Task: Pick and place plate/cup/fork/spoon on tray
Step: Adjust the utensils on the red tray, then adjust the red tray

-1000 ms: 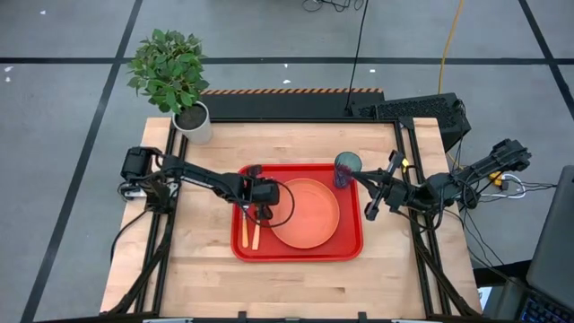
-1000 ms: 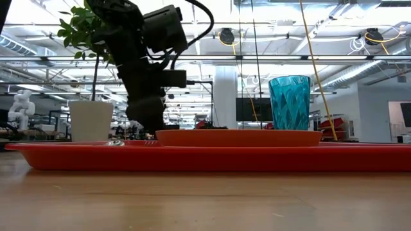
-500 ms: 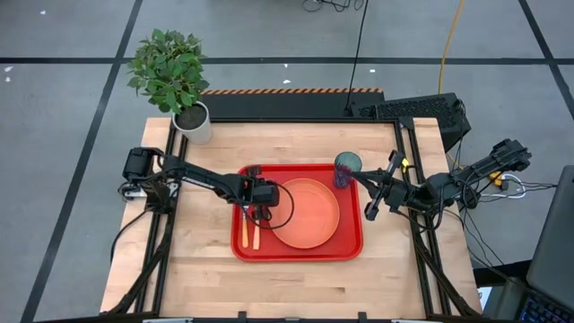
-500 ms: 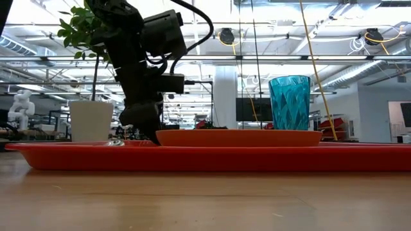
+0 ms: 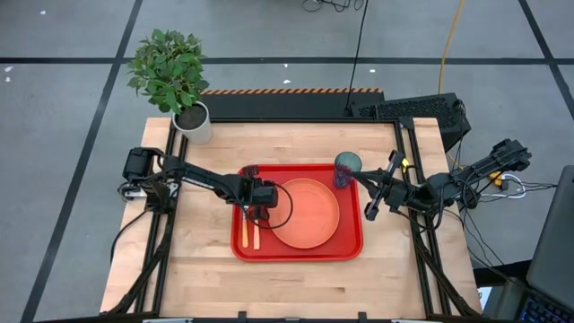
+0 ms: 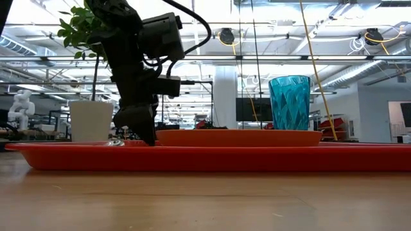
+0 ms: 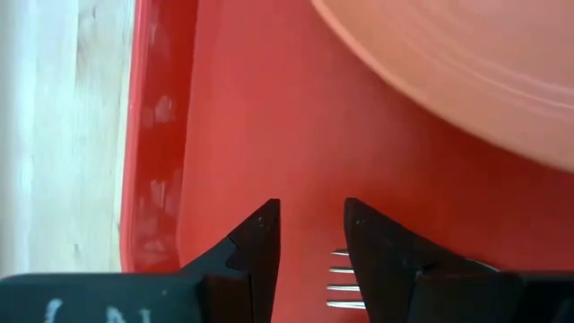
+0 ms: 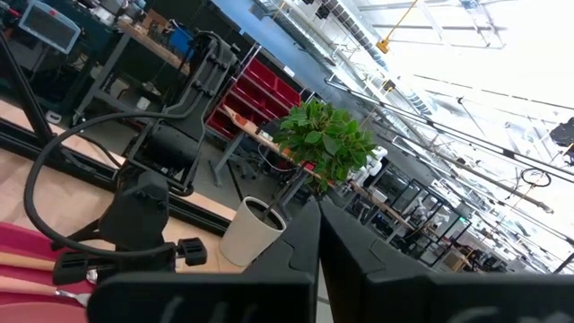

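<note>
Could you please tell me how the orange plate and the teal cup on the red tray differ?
The round flat orange-salmon plastic plate lies low and wide at the middle of the large red plastic tray; the translucent ribbed teal plastic cup stands upright, tall and narrow, at a far corner. The plate is opaque, while the cup lets light through. Both rest on the tray, and no claw grips either.

Red tray (image 5: 352,244), salmon-orange plate (image 5: 309,215), ribbed teal cup (image 6: 289,102), orange-handled fork (image 5: 256,235) and spoon (image 5: 244,231), white pot (image 5: 195,124), green leaves.
</note>
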